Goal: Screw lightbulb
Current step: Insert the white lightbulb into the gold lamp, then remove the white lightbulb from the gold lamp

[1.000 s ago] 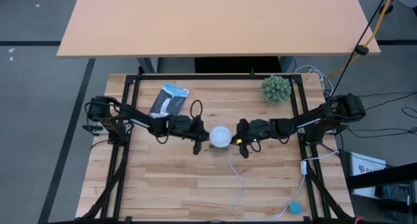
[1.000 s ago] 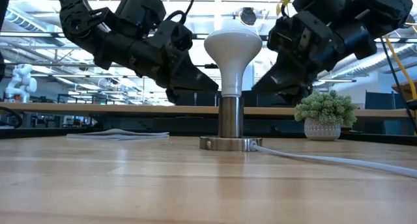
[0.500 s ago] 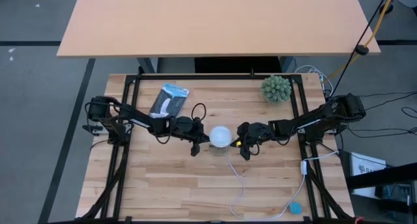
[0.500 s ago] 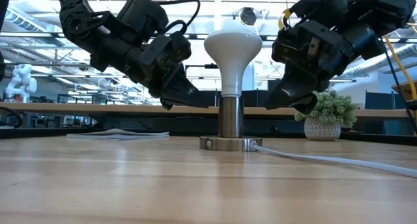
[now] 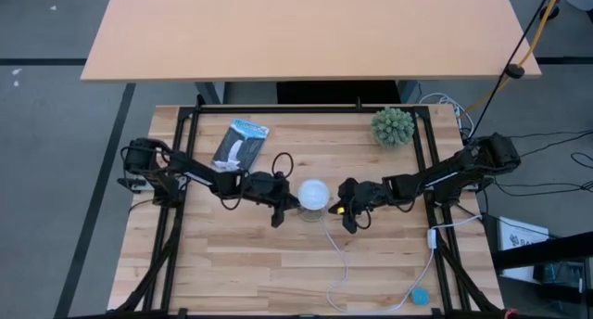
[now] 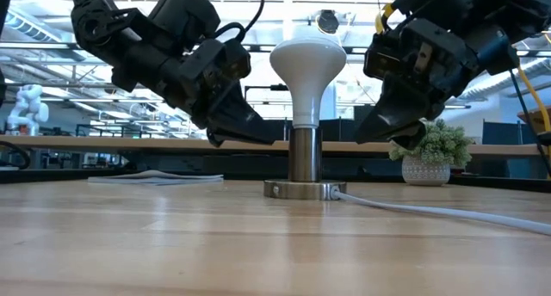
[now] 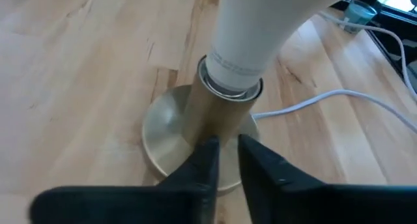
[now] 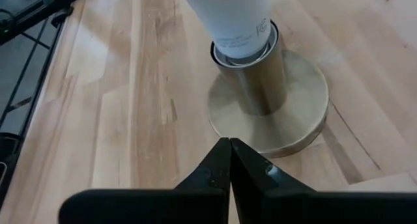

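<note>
The white lightbulb (image 5: 313, 194) stands upright with its narrow end in the brass socket (image 6: 304, 163), whose round base (image 7: 163, 152) rests on the wooden table. My left gripper (image 7: 228, 152) is on the bulb's left, slanting down at the socket's stem with a narrow gap between its fingertips. It stands just short of the stem in the low view. My right gripper (image 8: 228, 149) is on the bulb's right, shut, slanting down toward the socket's base and clear of it.
A white cord (image 5: 338, 263) runs from the socket toward the near right corner, passing a small blue thing (image 5: 420, 297). A spiky green plant (image 5: 393, 126) stands at the far right. A flat blue-and-white packet (image 5: 239, 143) lies at the far left.
Both grippers have tipped downward. Their fingertips have sunk from the level of the bulb's neck to the level of the socket's stem. The right gripper has also shifted a little toward the near edge. The bulb and socket have not moved.
</note>
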